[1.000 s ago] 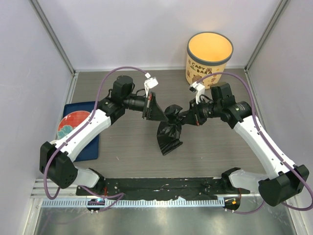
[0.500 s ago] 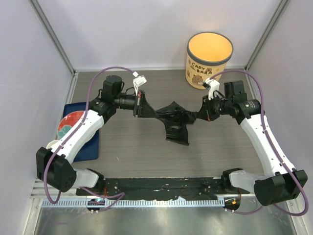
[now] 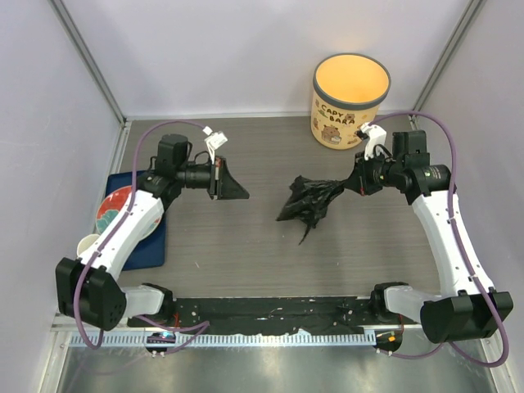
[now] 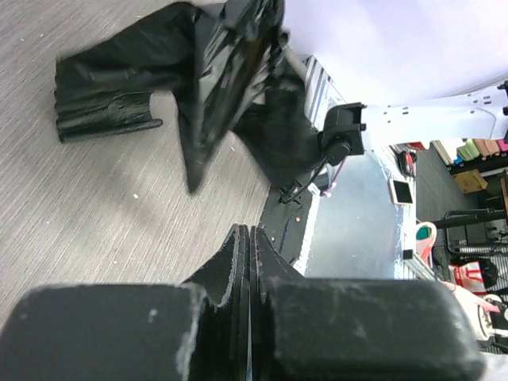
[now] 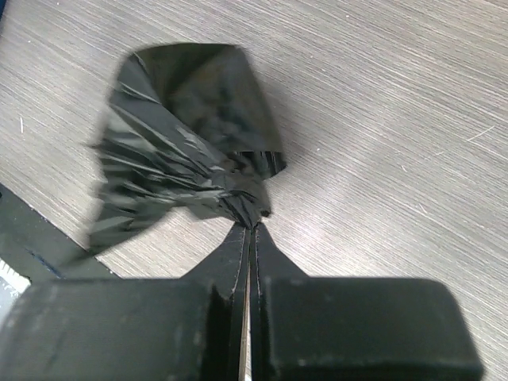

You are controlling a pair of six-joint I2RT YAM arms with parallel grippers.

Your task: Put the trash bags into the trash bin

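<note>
A crumpled black trash bag hangs from my right gripper, which is shut on its bunched end. In the right wrist view the bag fans out just past the gripper's closed tips, above the wood-grain table. My left gripper is shut with nothing in it, well to the left of the bag. From the left wrist, the gripper's tips are pressed together and the bag hangs some way ahead. The cream-yellow trash bin stands upright at the back right, behind my right gripper.
A blue mat with a red plate lies at the left edge, with a small beige cup beside it. A black strip runs along the near edge. Walls close in the left, back and right.
The arms have pulled apart. The bag, stretched between both grippers earlier, has come out of the left gripper and now hangs from the right one alone, further right.
</note>
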